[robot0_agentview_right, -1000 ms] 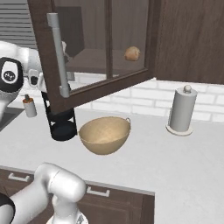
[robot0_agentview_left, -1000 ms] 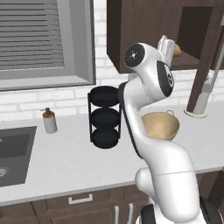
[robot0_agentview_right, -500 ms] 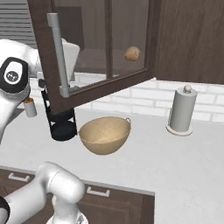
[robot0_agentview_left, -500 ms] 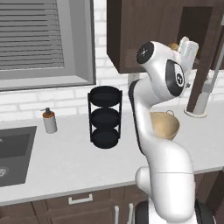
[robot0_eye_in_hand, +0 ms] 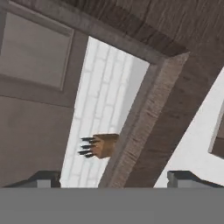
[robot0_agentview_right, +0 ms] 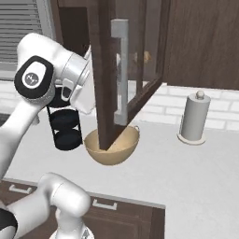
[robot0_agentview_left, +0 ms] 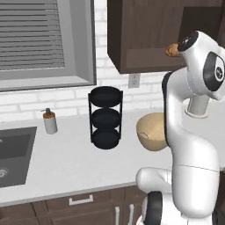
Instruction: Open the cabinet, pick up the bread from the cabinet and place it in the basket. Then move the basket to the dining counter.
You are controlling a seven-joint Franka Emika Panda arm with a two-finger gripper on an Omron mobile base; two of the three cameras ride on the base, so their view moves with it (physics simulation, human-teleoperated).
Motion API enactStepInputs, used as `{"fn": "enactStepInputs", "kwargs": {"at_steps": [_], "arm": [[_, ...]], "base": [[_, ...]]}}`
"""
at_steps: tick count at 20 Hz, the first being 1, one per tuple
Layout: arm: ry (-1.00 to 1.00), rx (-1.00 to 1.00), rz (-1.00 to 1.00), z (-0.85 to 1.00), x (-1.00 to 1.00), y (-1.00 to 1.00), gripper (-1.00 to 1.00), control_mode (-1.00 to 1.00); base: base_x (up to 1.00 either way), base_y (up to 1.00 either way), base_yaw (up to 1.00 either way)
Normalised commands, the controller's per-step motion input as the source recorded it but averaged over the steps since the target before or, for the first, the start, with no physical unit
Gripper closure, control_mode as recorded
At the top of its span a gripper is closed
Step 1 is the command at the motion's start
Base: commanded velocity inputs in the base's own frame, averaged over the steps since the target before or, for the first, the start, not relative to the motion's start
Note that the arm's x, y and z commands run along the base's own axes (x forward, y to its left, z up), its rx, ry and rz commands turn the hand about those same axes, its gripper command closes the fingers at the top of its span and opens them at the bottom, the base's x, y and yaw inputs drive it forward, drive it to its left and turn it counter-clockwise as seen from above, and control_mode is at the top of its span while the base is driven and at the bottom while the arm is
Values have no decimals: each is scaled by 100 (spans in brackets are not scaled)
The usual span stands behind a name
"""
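While the cabinet (robot0_agentview_right: 135, 70) door stands swung out toward the camera in the right base view, its glass pane and long silver bar handle (robot0_agentview_right: 120, 72) face the room. Through the glass the bread (robot0_agentview_right: 146, 57) shows as a small golden-brown lump on the shelf inside, high above the worktop. In the left base view the bread (robot0_agentview_left: 172, 51) peeks out just beside the arm's upper joint, at the lower edge of the cabinet (robot0_agentview_left: 145, 35).

Gripper (robot0_eye_in_hand: 113, 179): both dark finger tips rise at the bottom of the hand view, set well apart, with nothing between them. The jaws are spread wide and hold nothing. Between and above the tips runs a wooden edge of the cabinet (robot0_eye_in_hand: 144, 127), with white brick wall on its left. A small brown shape sits against that edge, too blurred to identify. The hand is raised to cabinet height; I cannot tell how near the bread it is.

Basket (robot0_agentview_right: 112, 145): tan bowl on the grey worktop (robot0_agentview_right: 186, 168), directly below the open door, partly hidden by the door's lower corner. In the left base view the basket (robot0_agentview_left: 151, 131) sits just right of the black three-tier rack (robot0_agentview_left: 105, 116), partly behind the arm.

Also on the worktop: paper towel holder (robot0_agentview_right: 193, 116) well right of the basket, soap dispenser (robot0_agentview_left: 50, 121) left of the rack, sink (robot0_agentview_left: 13, 154) at far left.
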Motion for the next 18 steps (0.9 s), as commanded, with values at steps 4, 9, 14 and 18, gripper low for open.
{"fn": "enactStepInputs", "kwargs": {"at_steps": [4,9,14,18], "arm": [[-7,7,-36,0,-2,-100,-100,-100],[-12,5,-20,-4,0,8,-100,-100],[-12,1,0,-2,-11,87,-100,-100],[-7,-1,20,0,0,95,-100,-100]], "base": [[0,0,0],[0,0,0],[0,0,0],[0,0,0]]}}
